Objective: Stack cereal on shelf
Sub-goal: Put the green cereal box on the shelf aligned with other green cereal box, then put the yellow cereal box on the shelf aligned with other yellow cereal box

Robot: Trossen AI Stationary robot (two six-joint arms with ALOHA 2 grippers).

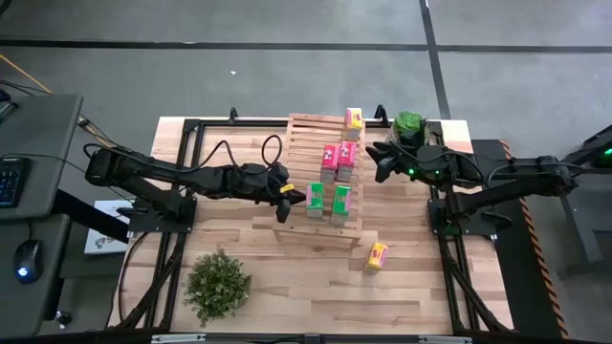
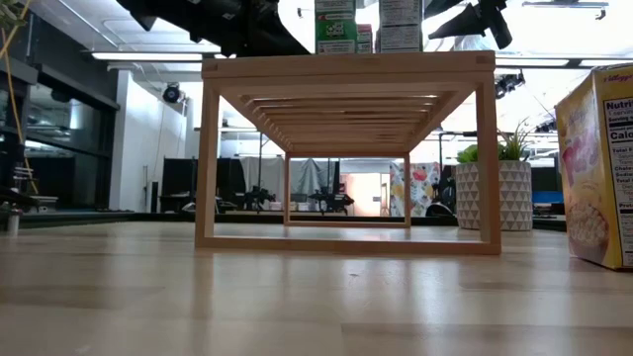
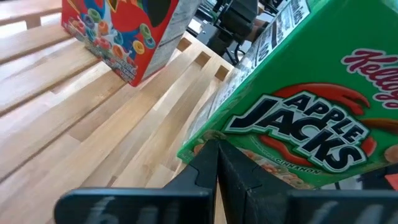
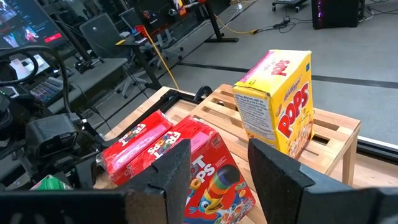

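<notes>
High view: the shelf (image 1: 323,182) is my landmark. Five cereal boxes sit on it: a yellow box (image 1: 354,118) at its far end, two pink-red boxes (image 1: 338,161) mid-rack, and two green boxes at its near end. My left gripper (image 1: 290,204) is at the shelf's left edge, beside the nearer-left green box (image 1: 315,201); I cannot tell its finger state from here. My right gripper (image 1: 380,161) hovers off the shelf's right edge, fingers spread and empty. The last yellow box (image 1: 378,255) lies on the table (image 1: 287,287), off the shelf's near-right corner.

Low view: box bottoms show above the shelf top.

Left wrist view: the green box fills the space just past my fingers; I am not pinching it. To finish well, I should nudge it square on the slats, then back away gently.

Right wrist view: my spread fingers frame the pink-red boxes.
</notes>
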